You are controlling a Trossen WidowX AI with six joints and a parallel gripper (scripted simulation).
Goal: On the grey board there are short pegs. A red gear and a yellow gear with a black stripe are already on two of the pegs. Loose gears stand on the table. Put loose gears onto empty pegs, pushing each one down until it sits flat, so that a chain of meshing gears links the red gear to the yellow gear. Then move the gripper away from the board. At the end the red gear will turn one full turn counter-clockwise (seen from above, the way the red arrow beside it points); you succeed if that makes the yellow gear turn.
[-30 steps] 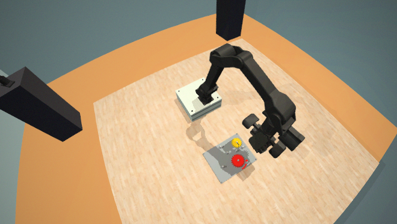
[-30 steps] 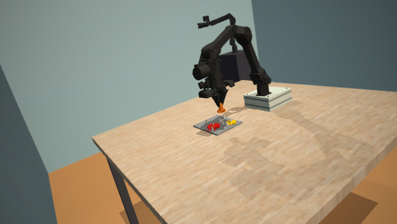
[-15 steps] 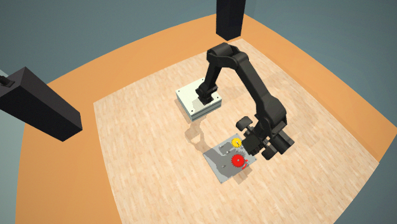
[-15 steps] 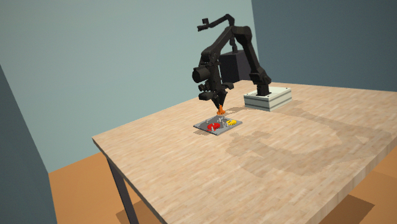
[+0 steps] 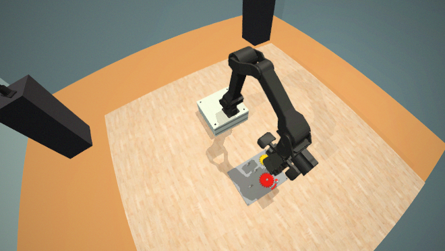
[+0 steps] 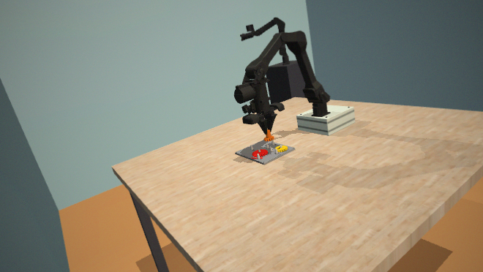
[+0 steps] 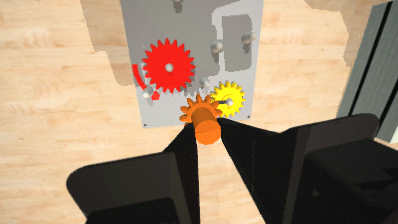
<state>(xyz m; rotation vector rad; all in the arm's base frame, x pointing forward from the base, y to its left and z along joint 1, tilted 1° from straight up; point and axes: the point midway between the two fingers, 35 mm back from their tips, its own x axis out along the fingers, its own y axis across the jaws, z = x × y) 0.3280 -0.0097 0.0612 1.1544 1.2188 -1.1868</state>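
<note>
My gripper (image 7: 205,125) (image 6: 268,132) is shut on the handle of an orange gear (image 7: 201,111) (image 6: 269,138), held upright above the grey board (image 7: 190,17) (image 6: 245,152) (image 5: 247,196). The red gear (image 7: 169,75) (image 6: 260,153) (image 5: 264,183) sits on its peg beside the red arrow. The smaller yellow gear (image 7: 237,94) (image 6: 282,148) (image 5: 262,159) with its black stripe sits on another peg. In the wrist view the orange gear overlaps the yellow gear's edge, but it is higher. Empty pegs (image 7: 216,47) (image 7: 248,37) (image 7: 204,82) (image 7: 147,94) stand on the board. The arm hides part of the board in the top view.
The white base block (image 5: 210,104) (image 6: 327,124) of the arm stands on the wooden table behind the board. Dark pillars (image 5: 50,118) (image 5: 258,23) stand beyond the table. No other loose gear shows.
</note>
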